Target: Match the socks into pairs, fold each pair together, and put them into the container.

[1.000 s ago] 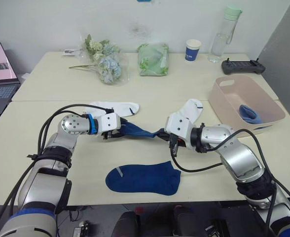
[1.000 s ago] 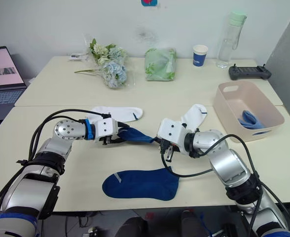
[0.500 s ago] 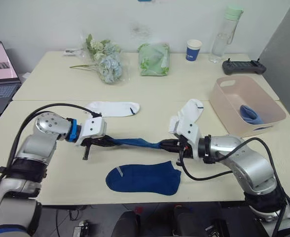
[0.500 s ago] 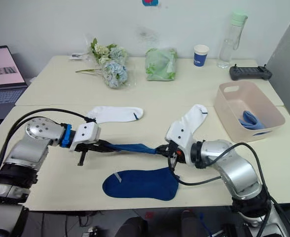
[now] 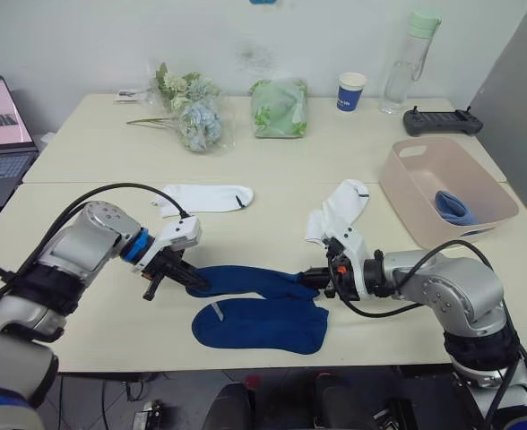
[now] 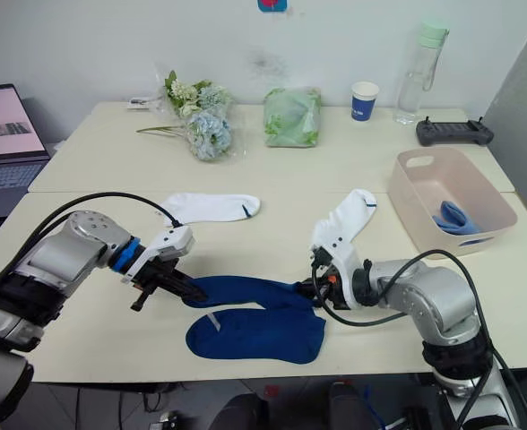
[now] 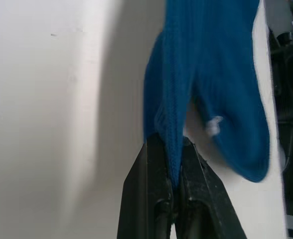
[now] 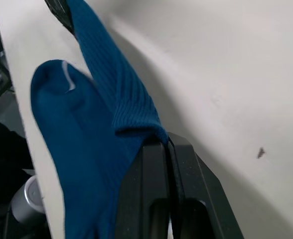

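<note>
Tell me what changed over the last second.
The left gripper closed and the right gripper stayed shut on the held navy sock, and both carried it down toward the flat navy sock. The white socks and container stayed put.

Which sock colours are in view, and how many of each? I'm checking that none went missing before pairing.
Navy blue socks: 2, one held by both grippers, one flat on the table
White socks: 2, and
Light blue socks: 1 bundle visible in the pink tub; cannot tell if it is one or two
Total: 5 visible
</note>
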